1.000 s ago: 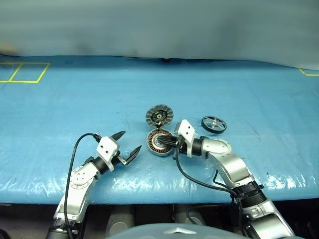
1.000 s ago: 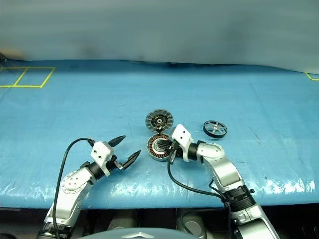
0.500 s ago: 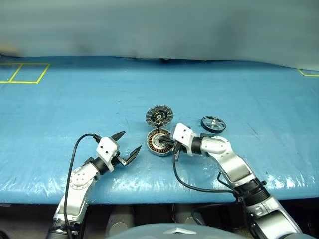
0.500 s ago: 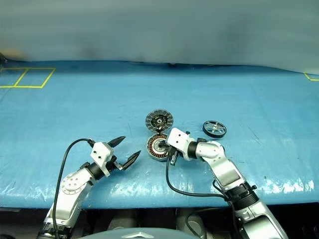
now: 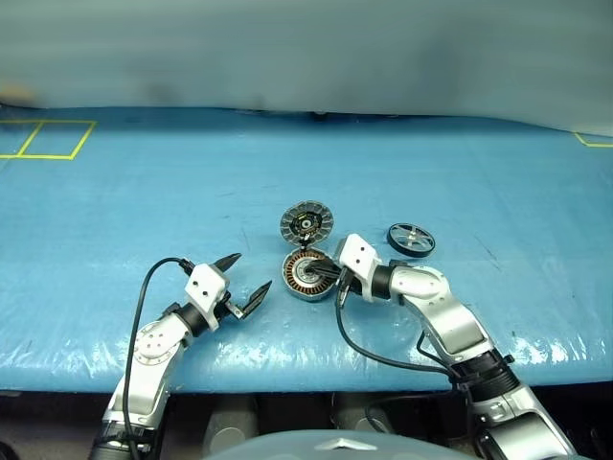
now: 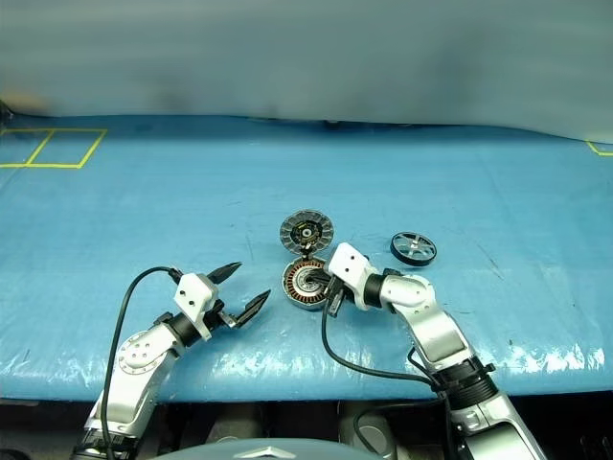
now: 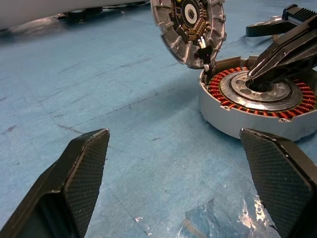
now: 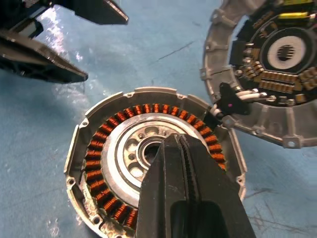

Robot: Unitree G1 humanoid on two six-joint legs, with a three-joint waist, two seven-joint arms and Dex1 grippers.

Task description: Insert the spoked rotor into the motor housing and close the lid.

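The tabletop [image 5: 144, 182], covered with a blue sheet, carries all three parts of the motor. The left tool [image 5: 243, 281] is released, its fingers spread wide, and it holds nothing; the motor housing [image 5: 305, 276] lies just beyond its tips, toward the right arm. The right tool [image 5: 329, 276] is clenched, its two fingers pressed together with nothing between them, and its tip rests over the pale centre of the housing, inside the ring of copper windings. The lid [image 5: 306, 224] stands open, tilted up on the far side of the housing, joined at the rim. The spoked rotor [image 5: 411, 239] lies flat behind the right tool's wrist, apart from the housing. I judge that the task is hardly begun: the rotor must be picked up and inserted, then the lid closed.
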